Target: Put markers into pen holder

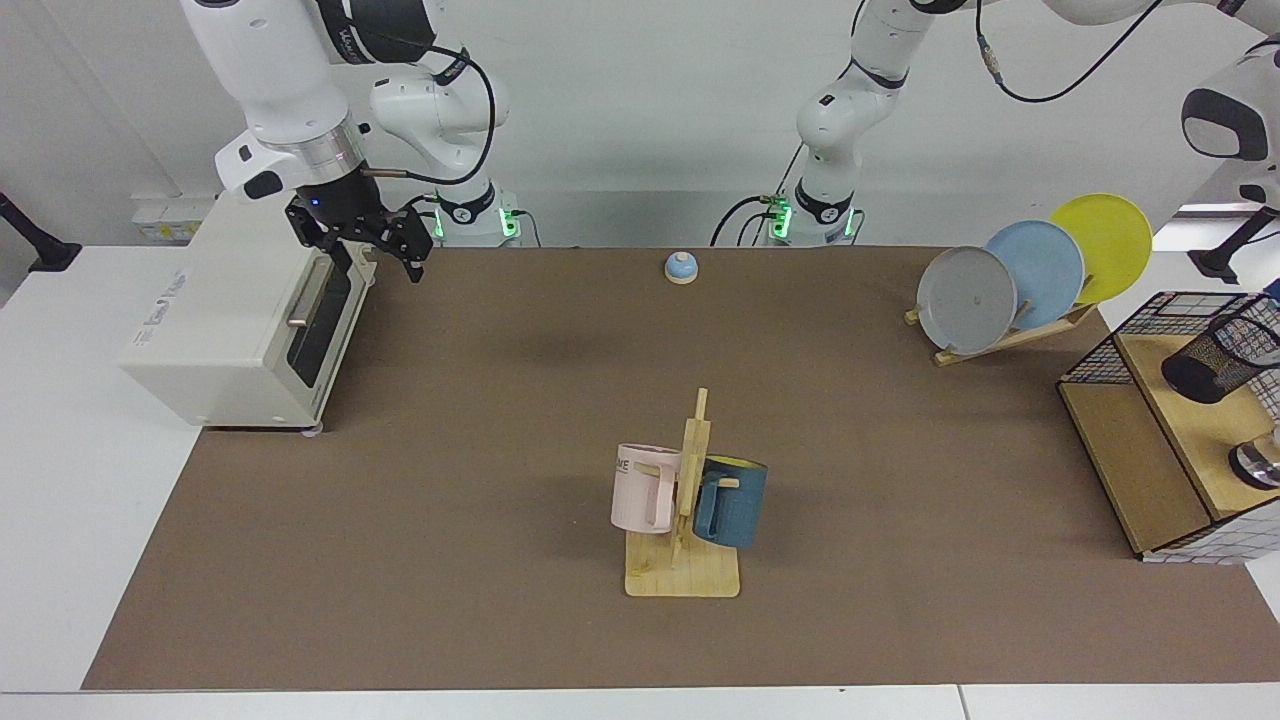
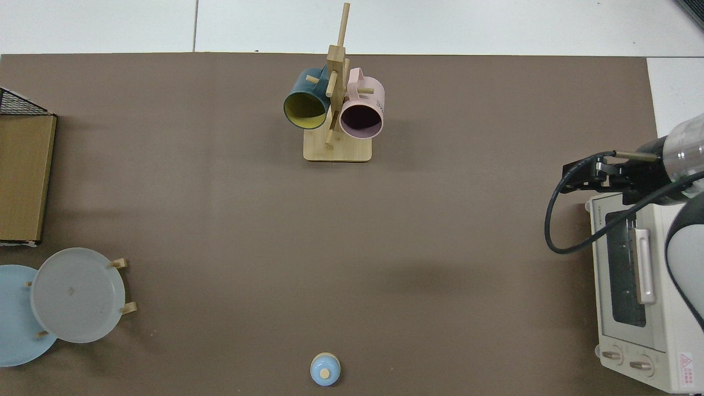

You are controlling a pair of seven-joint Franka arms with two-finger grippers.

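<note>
1. The right gripper (image 1: 385, 255) hangs over the front top edge of a white toaster oven (image 1: 240, 320) at the table's edge. Its black fingers point down with a wide gap between them and nothing held. In the top view the same gripper (image 2: 583, 173) sits just beside the oven's (image 2: 632, 286) corner.
2. The left arm reaches out of the facing view at its upper right edge; its gripper is out of sight.
3. The pen holder (image 1: 1222, 352), a black wire-mesh cup, is tilted, its dark base toward the camera, above a wooden shelf unit (image 1: 1150, 450) at the table's right edge. Something bluish-white shows at its mouth, too cut off to identify. No marker can be made out clearly.
4. The black wire mesh behind the cup is the shelf unit's own side panel.
5. Mid-table, a wooden mug tree (image 1: 685, 530) holds a pink mug (image 1: 642, 488) and a blue mug (image 1: 732, 500), hung sideways; from above both look empty.
6. A rack holds grey, blue and yellow plates (image 1: 1035, 270) upright.
7. A small blue bell (image 1: 681, 267) sits near the arm bases.
8. A brown mat (image 1: 500, 450) covers the white table; the wall behind is plain white.
</note>
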